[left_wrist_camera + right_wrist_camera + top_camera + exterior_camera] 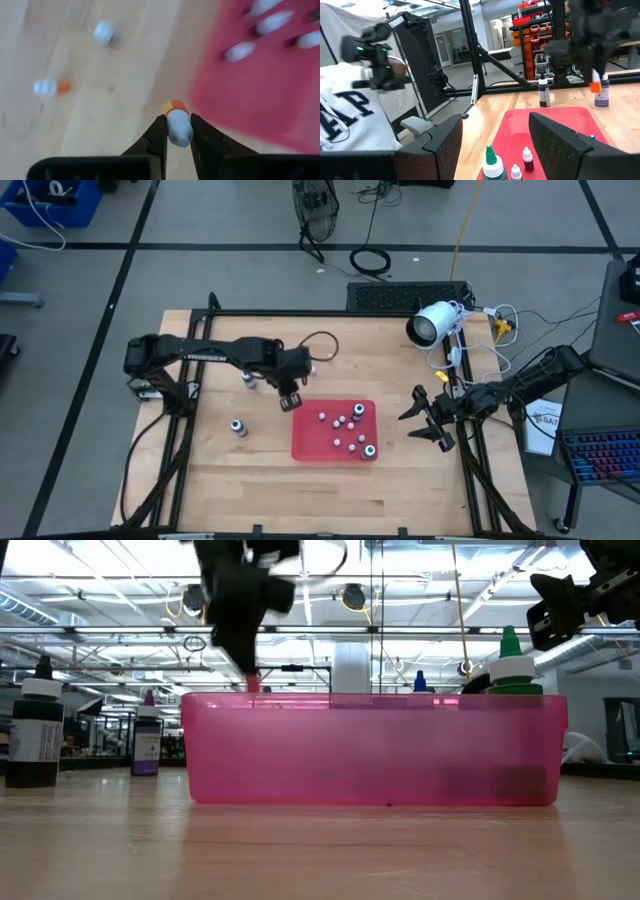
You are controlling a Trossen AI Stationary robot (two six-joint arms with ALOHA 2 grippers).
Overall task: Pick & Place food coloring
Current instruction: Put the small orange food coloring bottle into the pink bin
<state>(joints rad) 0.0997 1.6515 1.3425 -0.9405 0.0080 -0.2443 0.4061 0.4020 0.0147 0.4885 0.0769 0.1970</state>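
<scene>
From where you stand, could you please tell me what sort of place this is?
Probably a robotics lab or workshop: a light wooden worktable in a black metal frame, tall shelving with red bins behind, and exposed ceiling ducts and strip lights.

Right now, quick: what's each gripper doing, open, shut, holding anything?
Left gripper: shut on an orange food coloring bottle, beside the red tray.
Right gripper: open, empty, right of the tray.

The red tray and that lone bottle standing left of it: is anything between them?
No. In the high view, only bare wooden table separates the red tray from the lone bottle.
</scene>
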